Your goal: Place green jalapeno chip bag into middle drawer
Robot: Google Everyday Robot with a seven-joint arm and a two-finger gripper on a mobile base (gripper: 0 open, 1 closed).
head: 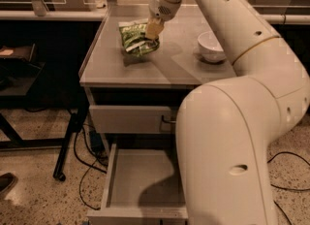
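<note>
Gripper (152,29): clamped on green jalapeno chip bag (135,43), its 2 o'clock edge, lifting it.
Middle drawer (131,171): pulled open at 6 o'clock, ready to receive.

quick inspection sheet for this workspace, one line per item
surface: grey cabinet top, carrying bowl
job's things: green jalapeno chip bag held just above the top; middle drawer pulled open
clutter: white bowl, right of the bag, apart from it
grippers: gripper clamped on the bag's right edge
cables: dark cables on the floor left of the drawer
surroundings: speckled floor; dark stand at left
</note>
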